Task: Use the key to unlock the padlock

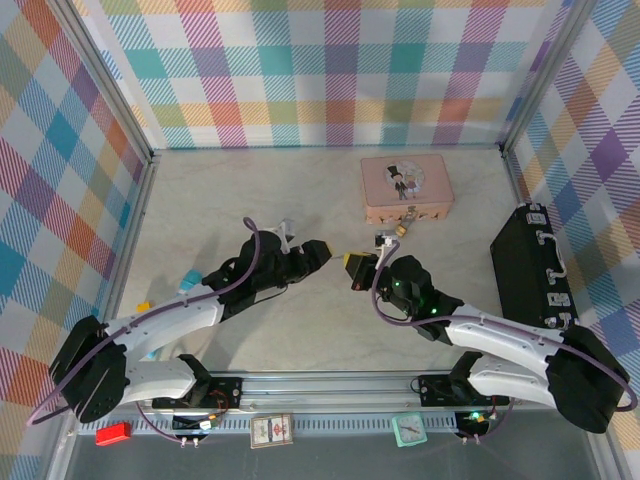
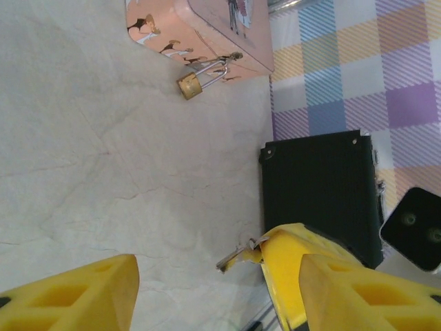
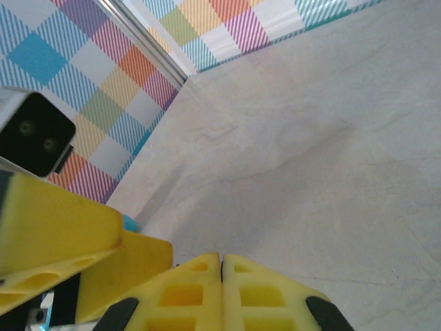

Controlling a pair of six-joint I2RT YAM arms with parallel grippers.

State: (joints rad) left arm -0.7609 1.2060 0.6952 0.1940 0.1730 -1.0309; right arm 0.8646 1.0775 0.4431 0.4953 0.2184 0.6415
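Yellow-tipped, the right claw (image 3: 221, 269) clamps the key (image 2: 233, 258), holding it out between the parted fingers of the left claw (image 2: 219, 273), likely for a handover; the padlock (image 2: 189, 85) hangs on the tin (image 2: 207, 27) at two o'clock.

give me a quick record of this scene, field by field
padlock: brass, shackle hooked through the front clasp of the pink tin, body on the table
key: pinched by the right gripper, tip jutting out
right gripper: fingers shut on the key
left gripper: open, facing the key, not touching it
black case: upright on the table by the right wall
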